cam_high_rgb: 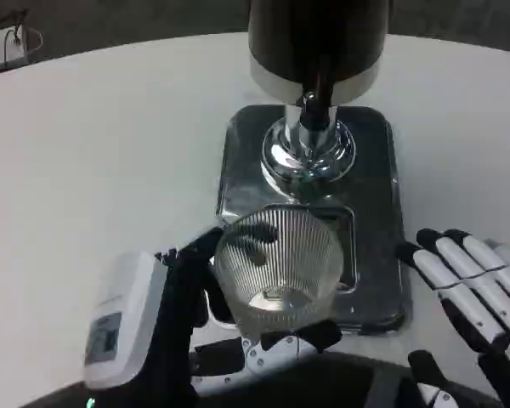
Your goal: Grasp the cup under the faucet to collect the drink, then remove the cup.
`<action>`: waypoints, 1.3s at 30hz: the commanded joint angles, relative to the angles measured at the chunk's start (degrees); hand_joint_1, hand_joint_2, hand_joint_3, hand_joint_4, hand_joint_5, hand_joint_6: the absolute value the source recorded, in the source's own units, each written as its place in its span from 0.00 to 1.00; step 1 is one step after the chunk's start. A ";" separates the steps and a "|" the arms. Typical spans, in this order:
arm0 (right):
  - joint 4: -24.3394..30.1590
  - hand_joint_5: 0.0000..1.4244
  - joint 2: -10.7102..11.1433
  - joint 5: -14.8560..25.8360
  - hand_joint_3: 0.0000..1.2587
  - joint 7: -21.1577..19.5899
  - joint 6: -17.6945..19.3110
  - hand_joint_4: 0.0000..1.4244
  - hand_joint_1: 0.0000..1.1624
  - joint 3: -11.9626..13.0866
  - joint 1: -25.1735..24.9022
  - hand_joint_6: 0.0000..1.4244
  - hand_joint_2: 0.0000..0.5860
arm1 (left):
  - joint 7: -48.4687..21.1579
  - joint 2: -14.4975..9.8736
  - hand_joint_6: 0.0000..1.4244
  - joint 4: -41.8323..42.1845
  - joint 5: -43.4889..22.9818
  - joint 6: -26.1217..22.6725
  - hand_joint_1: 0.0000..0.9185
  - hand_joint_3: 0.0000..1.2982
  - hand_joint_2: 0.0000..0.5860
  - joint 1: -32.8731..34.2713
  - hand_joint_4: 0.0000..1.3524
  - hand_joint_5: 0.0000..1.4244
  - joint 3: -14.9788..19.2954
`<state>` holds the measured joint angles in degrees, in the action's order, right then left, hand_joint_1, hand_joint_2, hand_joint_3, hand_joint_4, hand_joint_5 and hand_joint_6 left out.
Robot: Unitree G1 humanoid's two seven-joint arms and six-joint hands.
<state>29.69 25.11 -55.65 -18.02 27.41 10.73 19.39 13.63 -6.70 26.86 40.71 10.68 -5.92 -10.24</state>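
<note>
Left hand (183, 314): low at the near edge, white back turned left, dark fingers wrapped around the cup (276, 268), thumb curled across its near side. Right hand (472, 293): lower right, holding nothing, fingers extended and slightly apart, pointing up-left, thumb apart below.

The desk (110, 153) is white with a curved far edge. Beyond that edge, at the desk's far-left corner, lies a white power strip (4, 44) with a cable attached. Dark floor (136, 17) extends behind the desk's far edge.
</note>
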 commanded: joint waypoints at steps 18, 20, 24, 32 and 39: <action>1.11 0.07 0.06 0.65 0.08 0.12 0.08 0.05 0.16 0.29 1.29 0.11 0.91 | 0.64 0.62 0.83 0.65 -0.95 1.16 0.84 0.77 0.00 0.03 0.72 0.73 0.16; 1.38 0.07 0.01 0.63 0.08 0.18 -0.04 0.05 0.16 0.46 1.45 0.11 0.91 | 0.77 0.77 0.83 0.05 -1.12 1.18 0.84 0.77 0.00 0.49 0.72 0.73 0.23; 1.91 0.07 -0.44 0.97 0.08 -0.05 -0.44 0.05 0.16 1.30 2.39 0.11 0.91 | 0.33 0.64 0.83 -1.57 -1.12 0.88 0.84 0.77 0.00 3.11 0.72 0.73 0.45; 2.31 0.07 -0.39 1.54 0.08 -0.22 -0.12 0.05 0.16 2.75 4.13 0.11 0.91 | 0.97 -0.06 0.82 -7.41 -1.68 0.50 0.84 0.77 0.00 9.82 0.72 0.73 2.90; 3.11 0.07 -0.14 1.21 0.08 0.47 -0.24 0.05 0.16 3.26 4.96 0.11 0.91 | 3.29 0.00 0.82 -14.21 -2.94 1.81 0.84 0.77 0.00 14.01 0.72 0.73 3.87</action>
<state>31.93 24.84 -54.57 -17.96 27.05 13.32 23.36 14.82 -6.70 14.66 38.72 10.96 6.67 -6.73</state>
